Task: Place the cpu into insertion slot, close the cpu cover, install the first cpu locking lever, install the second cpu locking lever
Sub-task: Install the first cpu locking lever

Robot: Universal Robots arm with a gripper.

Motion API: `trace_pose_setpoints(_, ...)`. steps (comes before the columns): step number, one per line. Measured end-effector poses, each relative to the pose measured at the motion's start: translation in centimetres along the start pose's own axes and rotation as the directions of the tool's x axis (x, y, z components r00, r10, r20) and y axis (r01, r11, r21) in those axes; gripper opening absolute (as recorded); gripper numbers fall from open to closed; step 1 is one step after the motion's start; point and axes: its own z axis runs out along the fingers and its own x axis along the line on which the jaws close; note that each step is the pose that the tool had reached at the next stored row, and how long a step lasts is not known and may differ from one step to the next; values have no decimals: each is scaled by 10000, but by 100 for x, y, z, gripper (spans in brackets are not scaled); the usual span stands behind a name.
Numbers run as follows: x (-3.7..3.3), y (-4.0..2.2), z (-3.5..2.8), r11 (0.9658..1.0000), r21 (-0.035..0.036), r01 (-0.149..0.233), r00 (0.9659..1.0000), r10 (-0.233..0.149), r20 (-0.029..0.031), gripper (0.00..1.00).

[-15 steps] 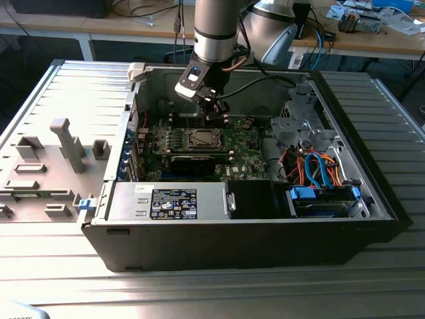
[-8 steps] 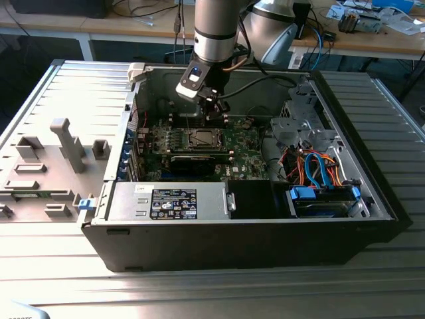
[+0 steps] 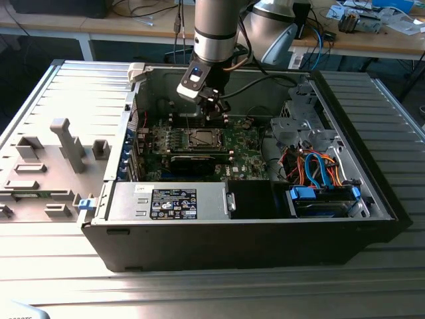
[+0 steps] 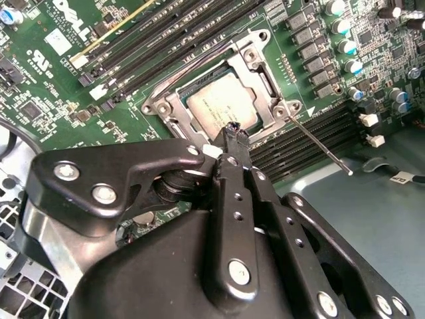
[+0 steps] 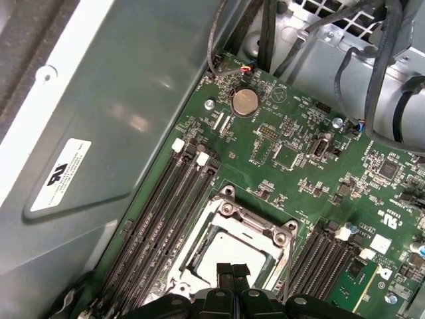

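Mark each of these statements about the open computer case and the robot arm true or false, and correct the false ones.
1. The cpu lies in the insertion slot. True.
2. The cpu cover lies over the chip's edges. True.
3. The gripper holds the chip above the board. False: it carries nothing; its tip sits right by the socket.
4. The case stands with its side panel on. False: it lies open.
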Motion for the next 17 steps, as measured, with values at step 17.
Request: trace_pose_setpoints(17,0,0,0,9919,15,1267,9919,-1267,8,11)
